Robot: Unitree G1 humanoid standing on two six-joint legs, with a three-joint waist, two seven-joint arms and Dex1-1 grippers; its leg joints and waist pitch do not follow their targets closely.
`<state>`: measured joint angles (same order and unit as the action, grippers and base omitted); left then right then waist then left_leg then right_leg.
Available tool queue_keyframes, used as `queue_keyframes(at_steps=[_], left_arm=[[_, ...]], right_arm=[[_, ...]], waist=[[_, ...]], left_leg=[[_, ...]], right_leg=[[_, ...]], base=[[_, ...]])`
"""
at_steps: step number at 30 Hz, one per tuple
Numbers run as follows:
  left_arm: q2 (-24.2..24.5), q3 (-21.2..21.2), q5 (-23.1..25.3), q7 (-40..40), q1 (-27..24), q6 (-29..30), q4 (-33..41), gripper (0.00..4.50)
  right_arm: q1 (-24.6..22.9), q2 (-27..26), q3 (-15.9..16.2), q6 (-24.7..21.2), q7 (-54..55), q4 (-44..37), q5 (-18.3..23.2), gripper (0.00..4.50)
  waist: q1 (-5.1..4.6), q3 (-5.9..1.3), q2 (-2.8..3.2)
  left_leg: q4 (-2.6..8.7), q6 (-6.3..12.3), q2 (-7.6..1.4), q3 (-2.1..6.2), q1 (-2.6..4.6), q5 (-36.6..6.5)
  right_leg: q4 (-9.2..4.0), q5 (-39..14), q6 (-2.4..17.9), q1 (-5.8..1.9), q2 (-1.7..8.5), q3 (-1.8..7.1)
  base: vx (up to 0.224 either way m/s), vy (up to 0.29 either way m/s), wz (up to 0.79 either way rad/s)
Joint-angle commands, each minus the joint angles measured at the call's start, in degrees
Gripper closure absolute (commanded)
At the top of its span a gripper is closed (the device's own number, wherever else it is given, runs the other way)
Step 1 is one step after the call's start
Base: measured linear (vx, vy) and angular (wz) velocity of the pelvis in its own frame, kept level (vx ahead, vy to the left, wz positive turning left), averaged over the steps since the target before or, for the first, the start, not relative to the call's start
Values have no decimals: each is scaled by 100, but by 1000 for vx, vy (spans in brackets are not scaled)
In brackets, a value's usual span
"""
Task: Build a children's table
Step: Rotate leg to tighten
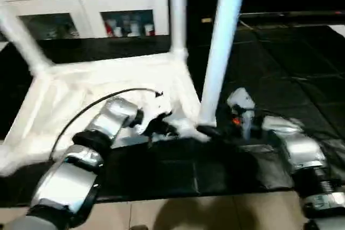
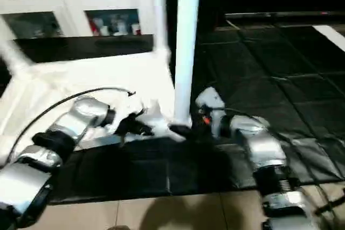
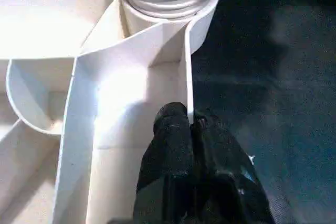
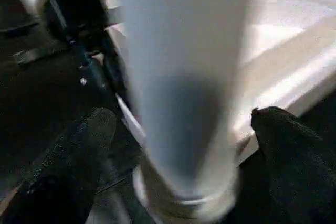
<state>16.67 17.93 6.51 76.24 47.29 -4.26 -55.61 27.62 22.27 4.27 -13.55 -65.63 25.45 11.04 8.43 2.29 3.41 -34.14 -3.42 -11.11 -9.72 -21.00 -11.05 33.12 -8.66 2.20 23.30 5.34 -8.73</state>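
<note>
A white cabinet [image 1: 86,4] with glass doors stands at the far side of the dark floor mat [image 1: 280,79], well beyond both sets of jaws. Nearer, the white table top [image 1: 108,87] lies upside down on the mat, its ribbed underside facing up. Three legs rise from its corner sockets: one leg [image 1: 24,39] leaning at the far left corner, one [image 1: 178,9] at the far right corner, and the nearest leg [image 1: 223,41] at the near right corner, tilted a little.

The left jaws [image 3: 190,124] are closed on the table top's thin side wall, one black finger [image 3: 170,129] inside the wall and the other outside it, just short of the near right corner socket, where the nearest leg's ringed base sits.

The right jaws [image 4: 181,124] stand wide open with the nearest leg between them, close above its base; a clear gap shows between each finger [image 4: 86,135] and the leg, so they hold nothing.

A black cable [image 1: 97,103] arcs over the left forearm.
</note>
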Motion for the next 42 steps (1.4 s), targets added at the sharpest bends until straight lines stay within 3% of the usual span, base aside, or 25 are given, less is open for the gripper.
queue_keyframes(at_steps=[1, 5, 6, 8, 30, 39, 42], left_arm=[[-34, 172, 14, 416, 51, -187, 293, 450], [18, 259, 23, 676, 5, -275, 359, 450], [42, 283, 19, 776, -18, -328, 386, 450], [57, 297, 1, 858, -40, -351, 423, 450], [17, 237, -34, 722, -72, -197, 461, 450], [-200, 39, -158, 320, -8, 216, 383, 450], [-382, -66, -195, -45, 69, 472, 368, 450]], right_arm=[[135, 51, 81, -62, -333, -35, 99, 3], [156, 194, 261, -142, -805, -54, 171, 3], [166, 251, 344, -165, -1022, -45, 206, 29], [173, 277, 387, -183, -1162, -28, 239, 29], [192, 356, 518, -365, -1557, -78, 365, 219], [31, 224, 485, -514, -1296, -276, 431, 239], [-8, 14, 369, -563, -698, -345, 360, 241]], waist=[[-22, -435, -66], [-2, -431, -73], [5, -434, -86], [10, -435, -111], [20, -440, -120], [28, -423, -117], [10, -409, -114]], left_leg=[[329, 645, -282, 47, 60, -701], [331, 597, -284, 48, 67, -743], [328, 596, -282, 49, 48, -711], [325, 610, -276, 45, 40, -696], [315, 603, -270, 45, 39, -549], [326, 529, -266, 48, 49, -692], [340, 460, -267, 55, 52, -754]], right_leg=[[-337, -1267, 919, -373, 440, 380], [-331, -1280, 955, -367, 432, 382], [-325, -1266, 950, -381, 444, 386], [-329, -1313, 918, -388, 448, 384], [-332, -1426, 831, -373, 434, 376], [-374, -1675, 767, -373, 433, 370], [-400, -1848, 715, -366, 436, 364]], base=[[0, 0, 0], [0, 0, 0], [0, 0, 0], [0, 0, 0], [0, 0, 0], [0, 0, 0], [0, 0, 0]])
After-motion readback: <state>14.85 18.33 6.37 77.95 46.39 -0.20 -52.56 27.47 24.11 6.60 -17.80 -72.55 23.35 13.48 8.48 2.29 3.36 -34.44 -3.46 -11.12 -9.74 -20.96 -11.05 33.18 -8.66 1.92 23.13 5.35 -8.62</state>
